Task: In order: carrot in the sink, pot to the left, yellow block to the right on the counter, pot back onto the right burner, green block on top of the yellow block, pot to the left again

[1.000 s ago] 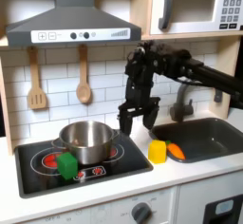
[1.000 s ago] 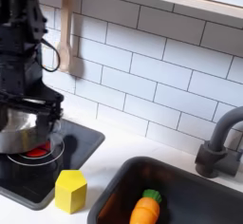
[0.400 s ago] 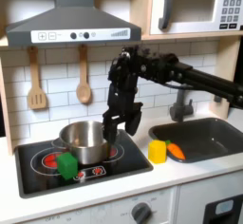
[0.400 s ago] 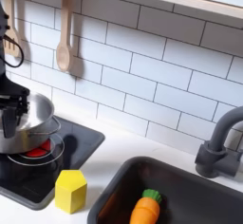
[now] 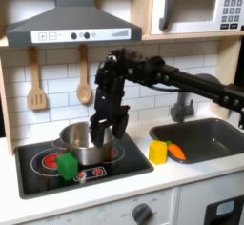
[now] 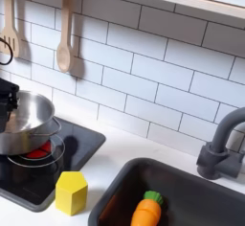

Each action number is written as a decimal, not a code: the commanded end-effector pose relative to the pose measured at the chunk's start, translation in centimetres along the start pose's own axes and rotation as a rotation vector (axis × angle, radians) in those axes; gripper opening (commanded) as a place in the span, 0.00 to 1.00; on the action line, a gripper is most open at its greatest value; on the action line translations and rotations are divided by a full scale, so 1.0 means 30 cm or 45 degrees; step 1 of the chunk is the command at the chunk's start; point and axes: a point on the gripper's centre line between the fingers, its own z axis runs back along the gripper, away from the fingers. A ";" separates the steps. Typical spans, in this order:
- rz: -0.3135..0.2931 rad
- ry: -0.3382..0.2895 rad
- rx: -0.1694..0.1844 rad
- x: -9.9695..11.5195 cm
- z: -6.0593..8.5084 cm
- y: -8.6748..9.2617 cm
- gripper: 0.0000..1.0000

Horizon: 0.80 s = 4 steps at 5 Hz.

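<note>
Over the pot (image 5: pixel 86 141), in the first exterior view, the gripper (image 5: pixel 104 132) hangs at the end of the black arm (image 5: pixel 162 73), which reaches in from that view's right. Its two fingers point down with a clear gap between them; they hold nothing, and their tips are level with the pot's rim on the side toward the first exterior view's right. Whether they touch the rim cannot be told.

The pot stands on the black cooktop (image 5: pixel 38 164), over the red rings of the right burner (image 5: pixel 107 158). Just in front of the pot, the green block (image 5: pixel 67 165) sits on the cooktop. Toward the first exterior view's right, the yellow block (image 5: pixel 157 152) rests on the counter (image 5: pixel 143 185) at the edge of the sink (image 5: pixel 214 136). The carrot (image 5: pixel 175 153) lies in the sink just beside that block.

In the second exterior view, the pot (image 6: pixel 29 121) sits at the left edge, the yellow block (image 6: pixel 70 192) stands on the counter (image 6: pixel 120 153), and the carrot (image 6: pixel 145 211) lies in the sink (image 6: pixel 196 196) below the faucet (image 6: pixel 224 146).
</note>
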 end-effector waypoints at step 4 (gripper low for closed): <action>0.059 0.062 0.020 0.072 -0.097 0.116 1.00</action>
